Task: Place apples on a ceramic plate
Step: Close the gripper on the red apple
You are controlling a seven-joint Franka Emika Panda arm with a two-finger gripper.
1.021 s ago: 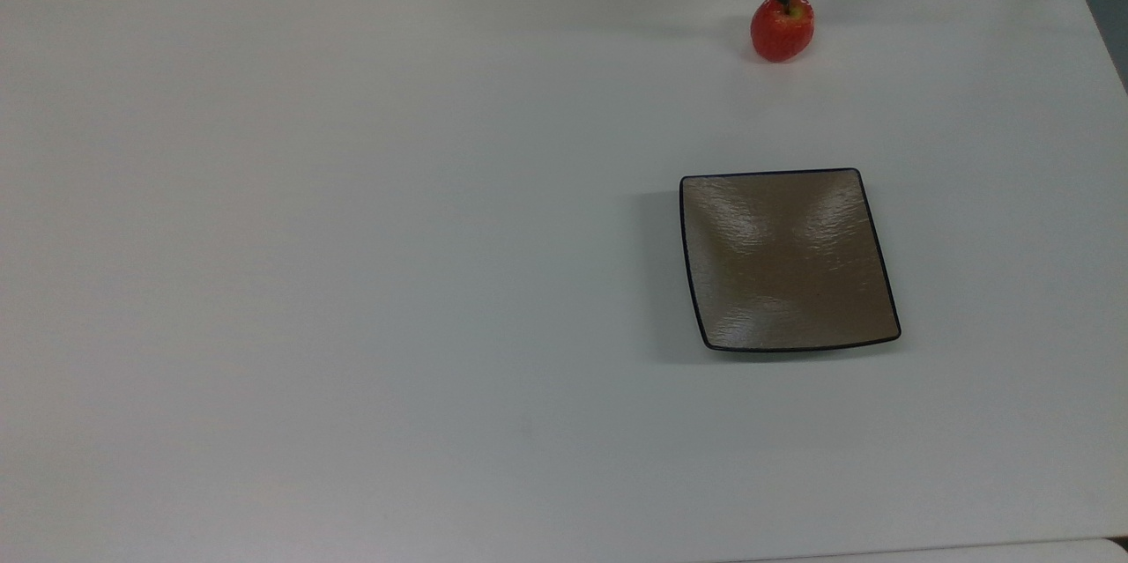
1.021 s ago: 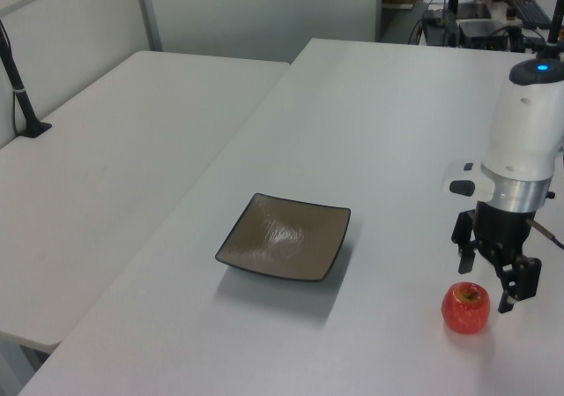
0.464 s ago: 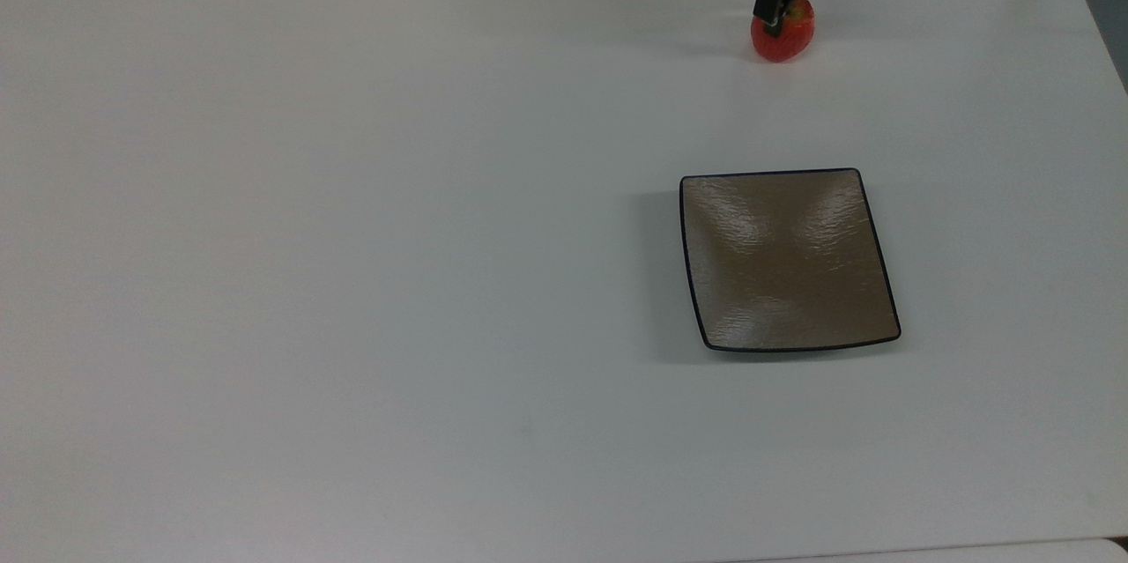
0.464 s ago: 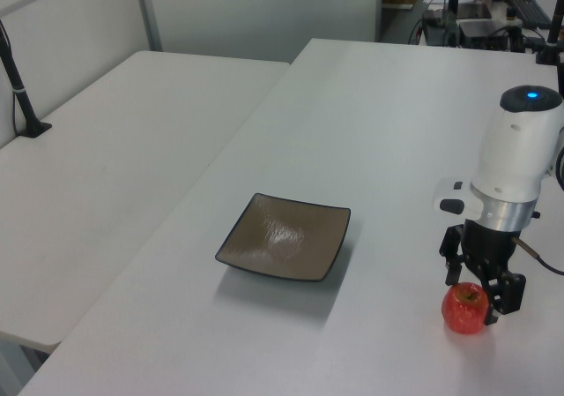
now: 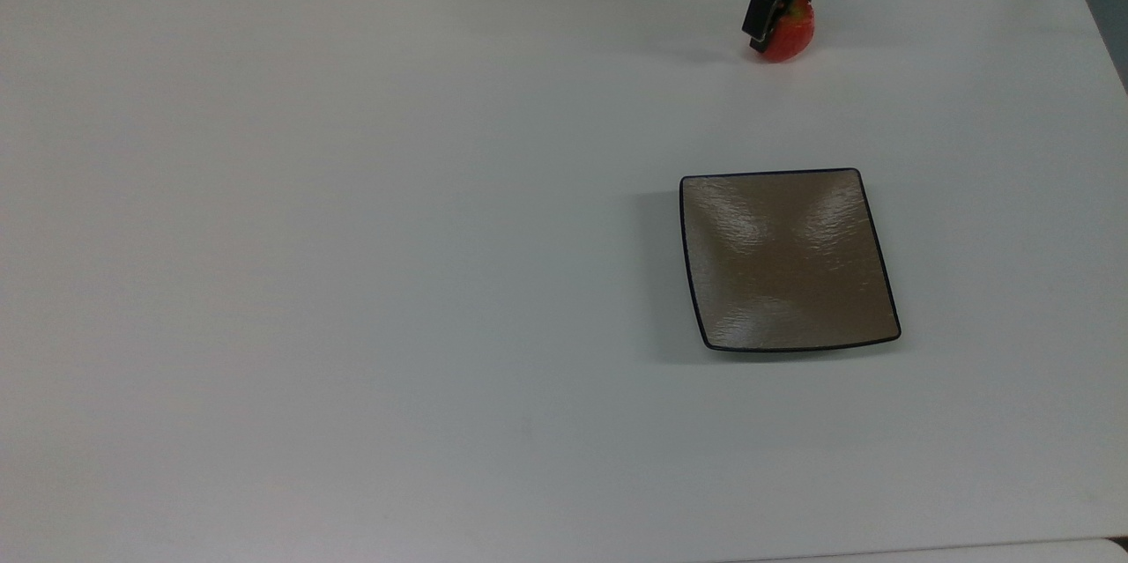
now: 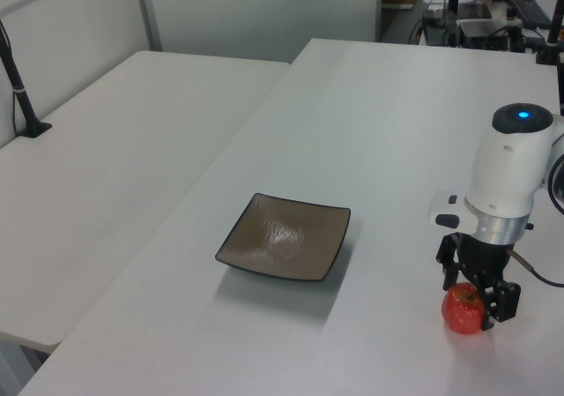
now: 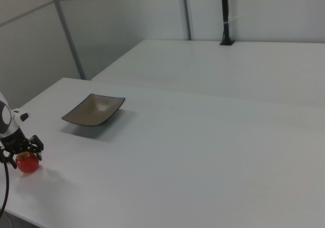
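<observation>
The apple is seen resting on the white desk, well apart from the empty plate. Over the past second the pincer has been lowered from above the fruit until its fingers are set astride it, one on either side, still apart and not yet clamped. The descent is judged complete and closure to be the step at hand; nothing has been lifted. In the top view the apple is shown partly covered by the pincer, near the desk's far edge.
</observation>
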